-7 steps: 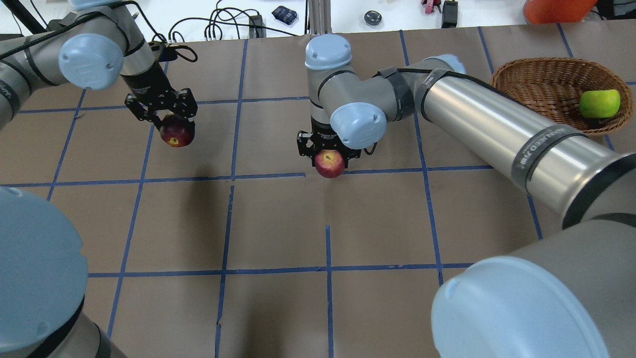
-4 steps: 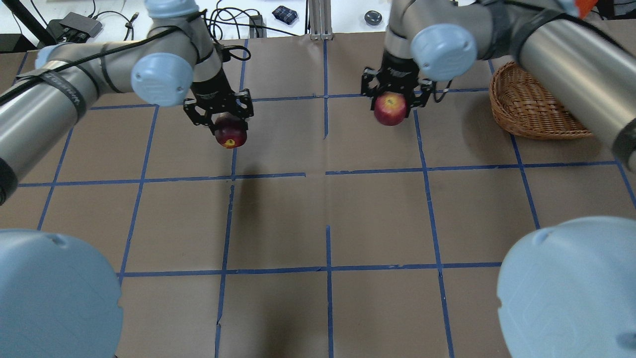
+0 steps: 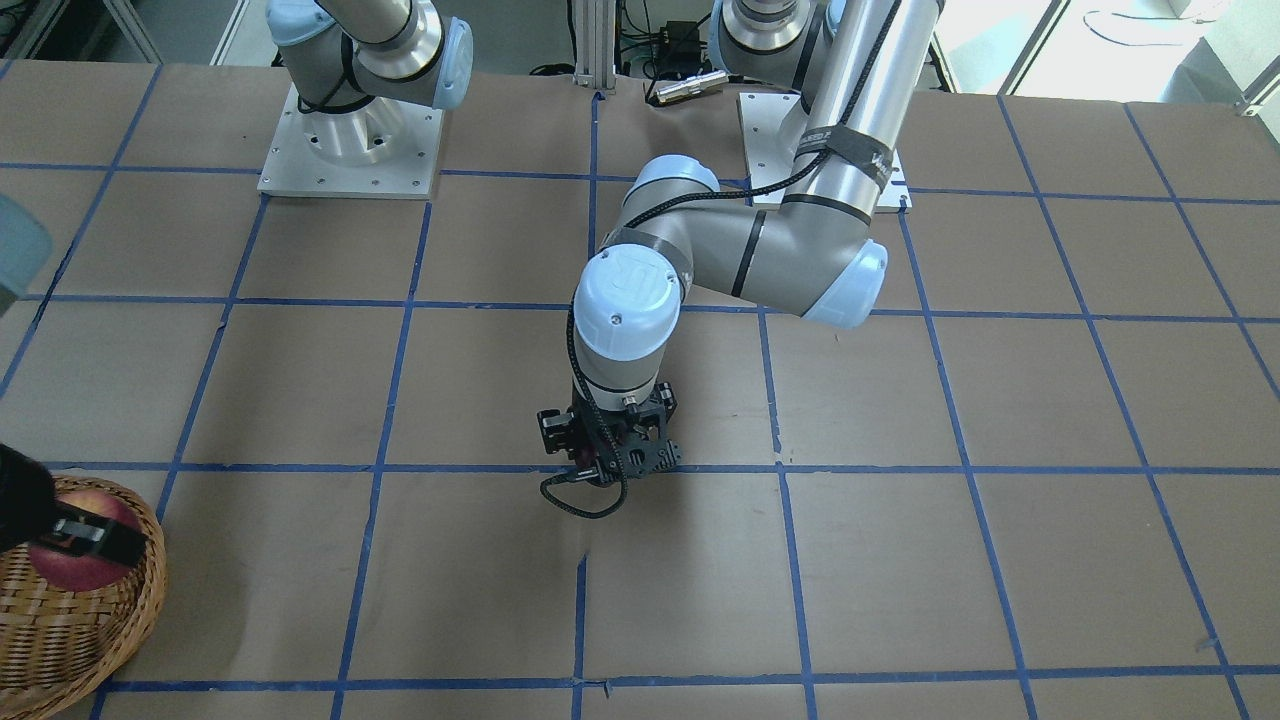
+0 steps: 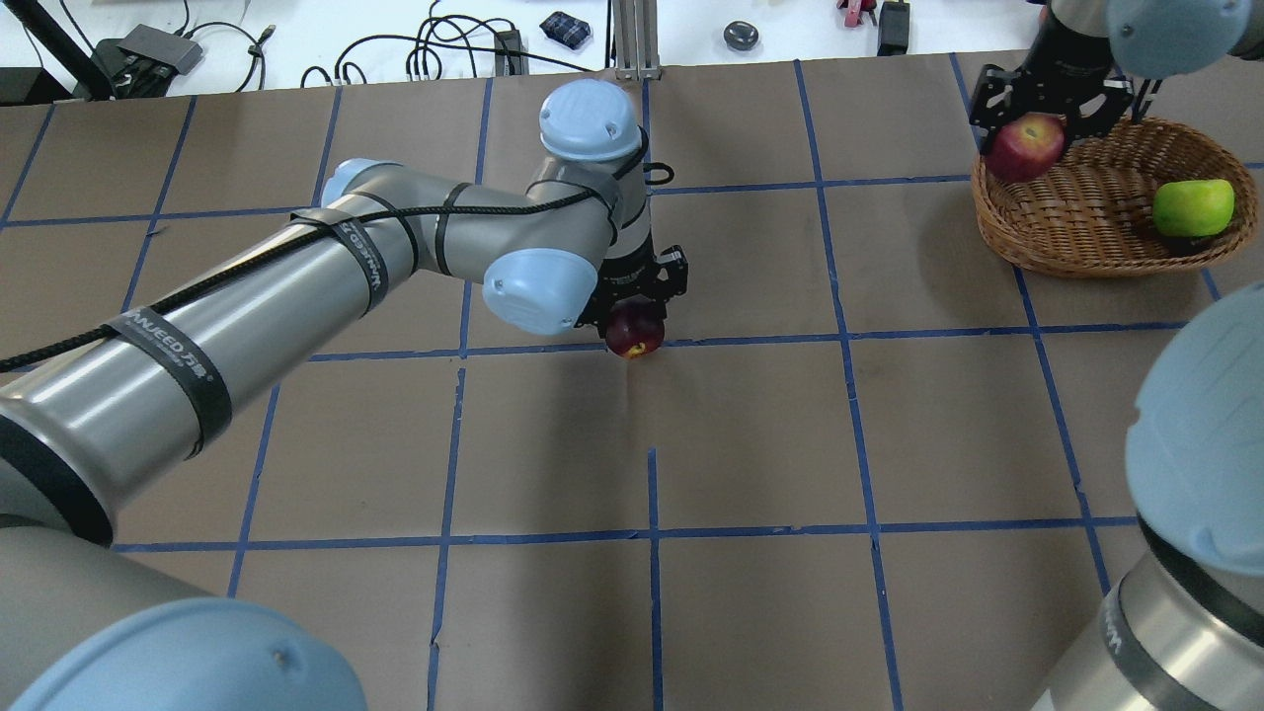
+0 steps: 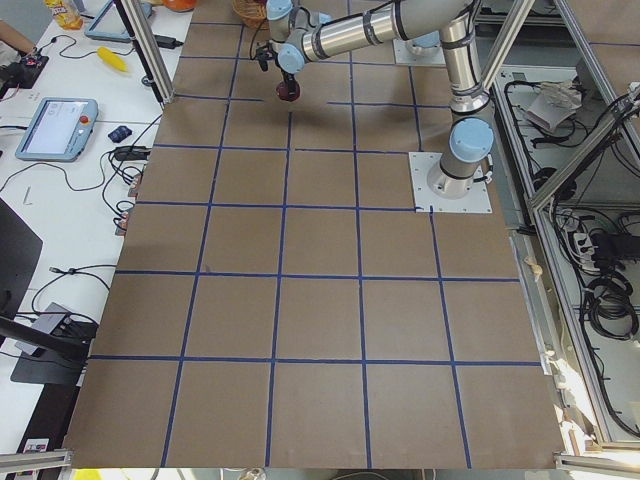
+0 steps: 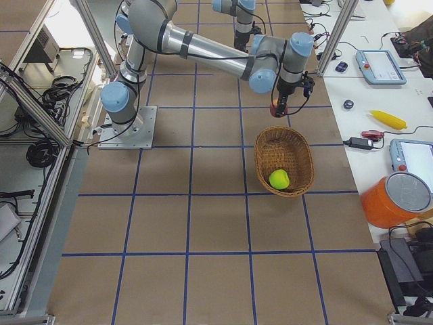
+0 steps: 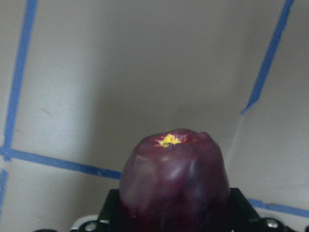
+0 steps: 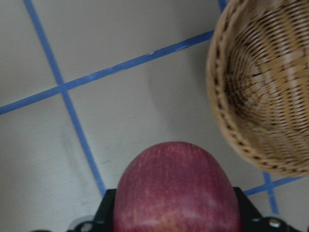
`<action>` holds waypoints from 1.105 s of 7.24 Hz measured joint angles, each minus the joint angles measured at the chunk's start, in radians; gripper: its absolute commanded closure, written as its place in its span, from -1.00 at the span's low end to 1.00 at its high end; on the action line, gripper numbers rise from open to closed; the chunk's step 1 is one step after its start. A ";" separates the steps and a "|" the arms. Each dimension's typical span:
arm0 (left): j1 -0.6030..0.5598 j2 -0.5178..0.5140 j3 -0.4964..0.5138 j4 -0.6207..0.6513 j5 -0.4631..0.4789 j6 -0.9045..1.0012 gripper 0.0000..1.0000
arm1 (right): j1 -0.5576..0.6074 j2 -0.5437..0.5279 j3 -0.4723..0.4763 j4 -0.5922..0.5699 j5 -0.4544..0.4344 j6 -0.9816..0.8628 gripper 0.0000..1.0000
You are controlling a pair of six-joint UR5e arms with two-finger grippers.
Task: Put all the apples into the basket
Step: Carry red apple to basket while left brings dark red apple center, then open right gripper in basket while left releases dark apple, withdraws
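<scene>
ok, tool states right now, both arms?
Left tool: shut on the maroon apple.
Right tool: shut on the red apple, near the basket rim.

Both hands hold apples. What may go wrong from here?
The right hand holds the red apple by the rim of the basket, not over its middle; released here, it may strike the rim and roll onto the table.
The left hand with the maroon apple is far away; heading to the basket, the left arm might meet the right arm.
</scene>
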State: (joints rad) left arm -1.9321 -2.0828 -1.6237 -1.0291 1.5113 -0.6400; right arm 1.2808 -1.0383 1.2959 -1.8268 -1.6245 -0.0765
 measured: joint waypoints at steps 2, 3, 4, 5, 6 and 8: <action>-0.019 -0.002 -0.078 0.107 -0.007 -0.028 -1.00 | -0.084 0.076 0.002 -0.090 -0.007 -0.165 1.00; -0.016 0.005 -0.087 0.145 -0.011 -0.038 -1.00 | -0.101 0.105 0.004 -0.113 -0.010 -0.197 1.00; -0.009 0.023 -0.085 0.157 -0.014 -0.039 -1.00 | -0.114 0.126 0.005 -0.131 -0.025 -0.223 1.00; 0.005 0.052 -0.084 0.148 -0.015 -0.034 -1.00 | -0.131 0.144 0.007 -0.145 -0.050 -0.246 1.00; 0.030 0.095 -0.080 0.106 -0.016 0.002 -1.00 | -0.144 0.156 0.011 -0.152 -0.064 -0.257 0.39; 0.081 0.218 -0.034 -0.108 -0.040 0.140 -1.00 | -0.163 0.166 0.016 -0.150 -0.068 -0.267 -1.00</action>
State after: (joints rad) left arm -1.8512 -1.8651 -1.6575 -1.1367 1.4713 -0.4999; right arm 1.1175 -0.8728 1.3116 -1.9769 -1.6924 -0.3435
